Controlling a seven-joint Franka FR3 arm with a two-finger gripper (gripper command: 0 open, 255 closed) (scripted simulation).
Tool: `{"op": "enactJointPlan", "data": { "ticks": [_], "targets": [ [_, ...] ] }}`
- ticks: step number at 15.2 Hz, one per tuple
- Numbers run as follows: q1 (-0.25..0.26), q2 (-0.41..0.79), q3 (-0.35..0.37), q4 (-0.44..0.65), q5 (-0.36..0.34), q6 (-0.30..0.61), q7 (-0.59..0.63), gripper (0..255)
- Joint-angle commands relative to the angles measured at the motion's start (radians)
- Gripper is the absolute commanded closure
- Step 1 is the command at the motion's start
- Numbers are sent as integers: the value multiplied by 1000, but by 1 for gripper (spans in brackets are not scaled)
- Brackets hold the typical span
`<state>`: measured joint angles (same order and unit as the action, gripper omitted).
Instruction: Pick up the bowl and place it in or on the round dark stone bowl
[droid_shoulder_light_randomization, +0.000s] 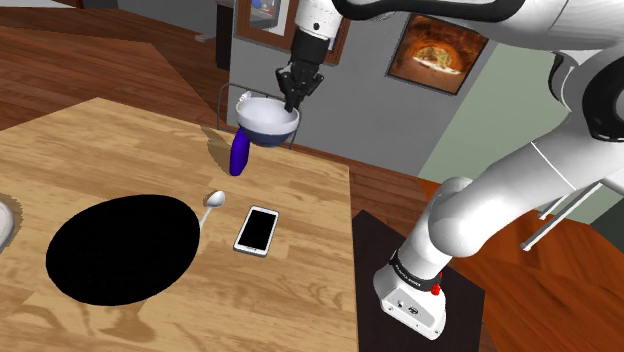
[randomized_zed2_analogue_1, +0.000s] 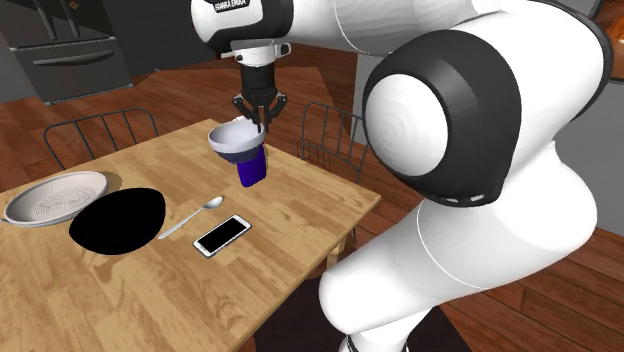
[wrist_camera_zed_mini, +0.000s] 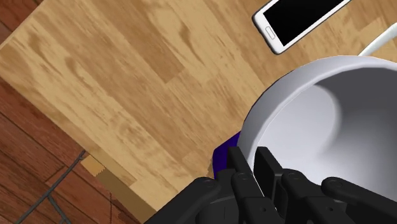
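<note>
Wood-grain surface (droid_shoulder_light_randomization: 120, 150), dining-room setting with a red-brown plank floor around it.

- Hand (droid_shoulder_light_randomization: 290, 100) is in the upper middle of the shoulder view, pinching the rim of the bowl (droid_shoulder_light_randomization: 265, 122). In the wrist view one finger sits inside the rim and one outside.
- Bowl is white inside with a blue band low on the outside. It is in the air, clear of the surface and a bit tilted.
- Directly under the bowl is a purple bottle (droid_shoulder_light_randomization: 238, 155), standing near the surface's far edge. Can't tell if bowl and bottle touch.
- Round dark bowl (droid_shoulder_light_randomization: 122, 248) renders as a flat black oval at lower left of the shoulder view, well apart from the held bowl.
- Between them: spoon (droid_shoulder_light_randomization: 213, 202), its head just beside the dark bowl's right edge, and a white-framed phone (droid_shoulder_light_randomization: 257, 230) lying flat, screen up, right of the spoon.
- Shallow grey dish (randomized_zed2_analogue_1: 55, 197) is just left of the dark bowl in the second exterior view.
- Metal chair (randomized_zed2_analogue_1: 95, 135) stands behind the surface there, and a second chair (randomized_zed2_analogue_1: 330, 130) at the right corner.
</note>
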<state>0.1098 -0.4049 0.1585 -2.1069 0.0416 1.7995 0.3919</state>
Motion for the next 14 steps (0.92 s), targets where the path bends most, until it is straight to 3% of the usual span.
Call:
{"op": "enactJointPlan", "data": {
  "ticks": [1, 14],
  "targets": [
    [16, 13, 37, 26, 7, -12, 52, 255],
    [107, 216, 274, 286, -18, -72, 392, 255]
  ]
}}
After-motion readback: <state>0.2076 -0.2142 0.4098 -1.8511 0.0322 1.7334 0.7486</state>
